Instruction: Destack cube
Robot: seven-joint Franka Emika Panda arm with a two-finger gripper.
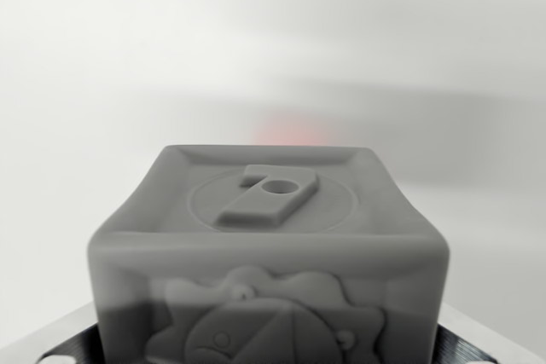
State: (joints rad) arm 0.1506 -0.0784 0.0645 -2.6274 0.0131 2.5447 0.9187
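Grey cube [269, 253] close to camera, raised 7 on top face, gripper state cannot be told

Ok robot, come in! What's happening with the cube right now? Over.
Gripper fingers at the lower corners, either side of the cube; grip not confirmed. Grey embossed cube with raised 7 close up, centred. Blurry reddish spot behind. Nothing blocking.

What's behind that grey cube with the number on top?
Behind the grey cube there is only a blurred pale background with a faint reddish blur, too soft to identify. Whatever sits directly behind or under the cube is hidden by it.
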